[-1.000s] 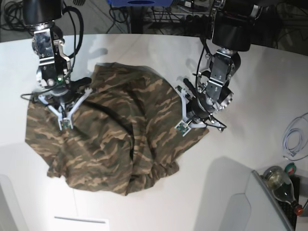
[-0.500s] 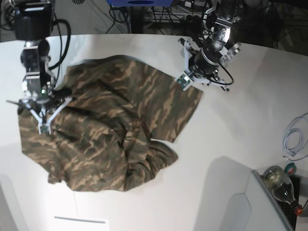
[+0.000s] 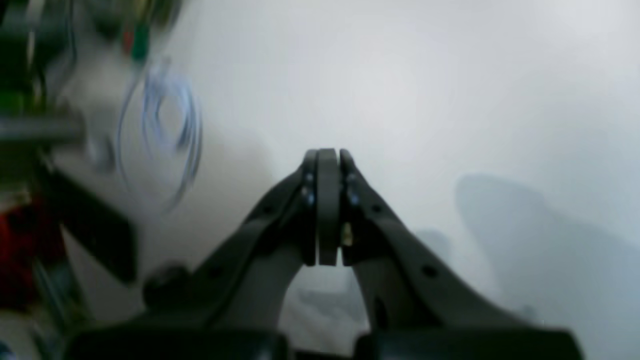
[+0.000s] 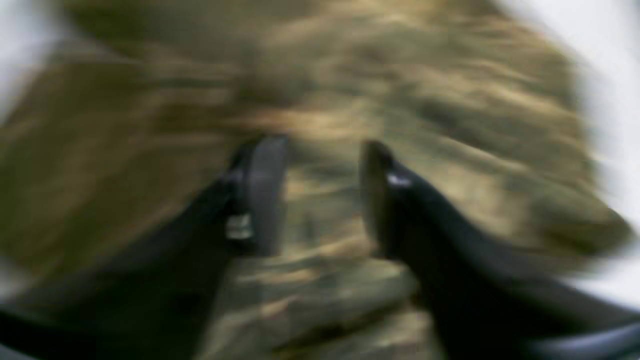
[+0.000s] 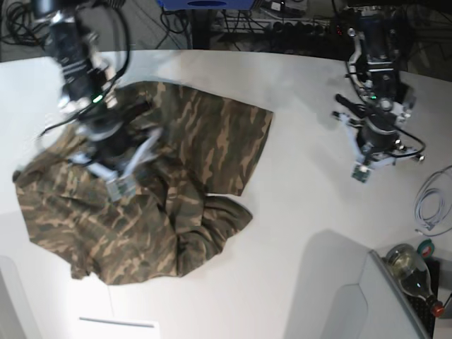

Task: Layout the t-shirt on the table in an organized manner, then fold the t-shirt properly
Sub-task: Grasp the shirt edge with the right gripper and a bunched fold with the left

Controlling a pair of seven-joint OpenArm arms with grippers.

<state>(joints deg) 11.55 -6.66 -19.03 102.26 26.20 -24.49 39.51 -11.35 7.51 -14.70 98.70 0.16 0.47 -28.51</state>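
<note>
Two claws stand apart in their work: the right claw (image 4: 320, 195), jaws parted and holding nothing, hangs over the crumpled t-shirt (image 5: 141, 191) on the white surface (image 5: 296, 212), likely to regrasp, while the left claw (image 3: 327, 200), shut and empty, sits well clear of the t-shirt.

This looks like a robotics lab or test bench. A large smooth white tabletop with a curved edge (image 5: 296, 212) serves as the work surface, with two black robot arms mounted over it. Behind its far edge lie tangled black cables and power strips (image 5: 282, 28). A loose coil of thin white cable (image 5: 431, 201) lies at the side.
</note>
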